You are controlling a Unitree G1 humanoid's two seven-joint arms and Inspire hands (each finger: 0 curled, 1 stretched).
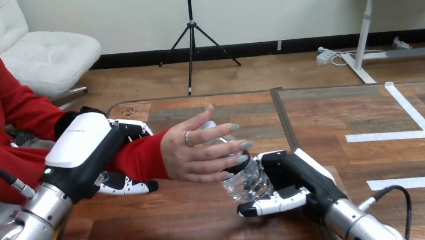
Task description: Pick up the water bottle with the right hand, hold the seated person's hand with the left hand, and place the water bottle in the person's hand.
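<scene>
As the scene stands, we judge the task to be at its last step, the handover. We find the left hand (pixel 82 146) clasped over the person's wrist (pixel 141 158), its fingers (pixel 124 187) curled under the red sleeve. The right hand (pixel 296 173) is grasping the water bottle (pixel 244 186), fingers and thumb wrapped round its clear lower body. The bottle stands just ahead of that hand's palm and meets the person's hand (pixel 193 153), whose near-straight fingers lie across its upper part without closing on it. In our judgement, the next move calls for the right hand to settle the bottle into the person's hand. It should let go only once their fingers close round it. As to writing, we note faint print on the left hand's white shell, too small to read. We can make out no label on the bottle.
</scene>
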